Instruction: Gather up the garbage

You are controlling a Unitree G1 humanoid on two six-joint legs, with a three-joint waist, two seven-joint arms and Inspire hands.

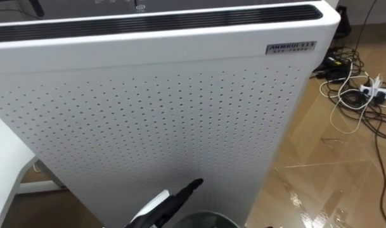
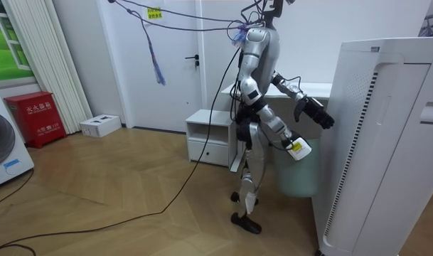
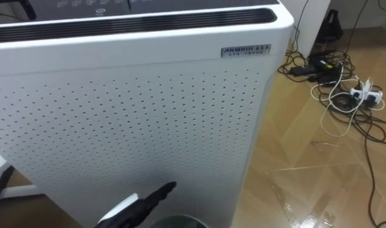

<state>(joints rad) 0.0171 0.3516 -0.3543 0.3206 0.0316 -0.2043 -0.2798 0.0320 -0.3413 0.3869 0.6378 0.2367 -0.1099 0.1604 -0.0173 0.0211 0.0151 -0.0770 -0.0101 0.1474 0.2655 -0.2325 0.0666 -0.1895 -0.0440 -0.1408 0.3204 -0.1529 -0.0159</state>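
Note:
I stand close in front of a tall white appliance, with a pale green bin [image 2: 298, 174] between us. Its rim [image 1: 205, 220] shows at the bottom of the eye views. My left hand [image 1: 185, 192] reaches in from the lower left with straight dark fingers, open and holding nothing, beside the bin and close to the appliance's panel. In the room view my right hand [image 2: 290, 141] hangs low, beside the bin's upper wall. A white piece with a yellow patch [image 2: 300, 148] sits at that hand. I cannot tell whether the hand holds it.
The white perforated appliance [image 1: 180, 101] stands directly ahead. A white table [image 1: 2, 158] is on my left. Loose cables and a power strip [image 1: 370, 92] lie on the wooden floor to my right. Behind me are a low white cabinet [image 2: 209, 135] and a red box [image 2: 35, 117].

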